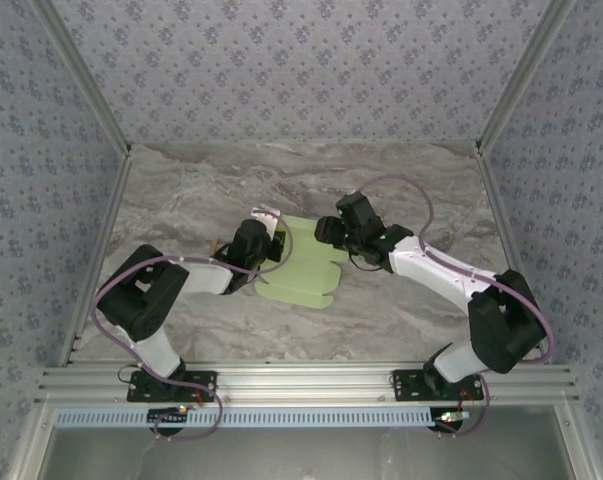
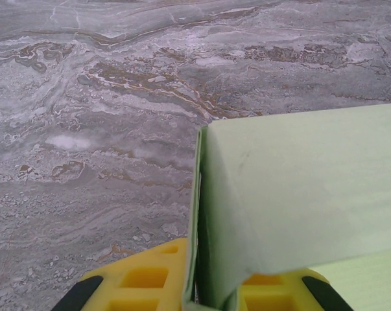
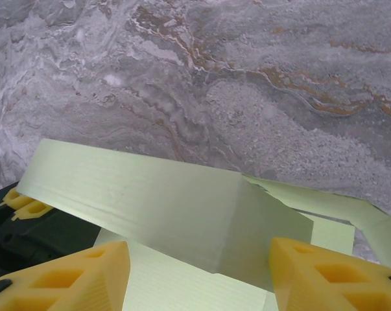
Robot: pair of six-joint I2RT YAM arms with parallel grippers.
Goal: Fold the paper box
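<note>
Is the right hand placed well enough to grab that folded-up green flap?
Probably yes: the right hand is open and already straddles the raised flap of the paper box, with nothing in between.

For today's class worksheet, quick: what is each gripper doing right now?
Left gripper: shut on the paper box, at its edge.
Right gripper: open, straddling its folded panel.

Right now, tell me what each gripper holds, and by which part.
Left gripper pinches the pale green thin-card paper box by a raised side flap's edge. Right gripper holds nothing: its open jaws straddle the folded-up panel.
</note>
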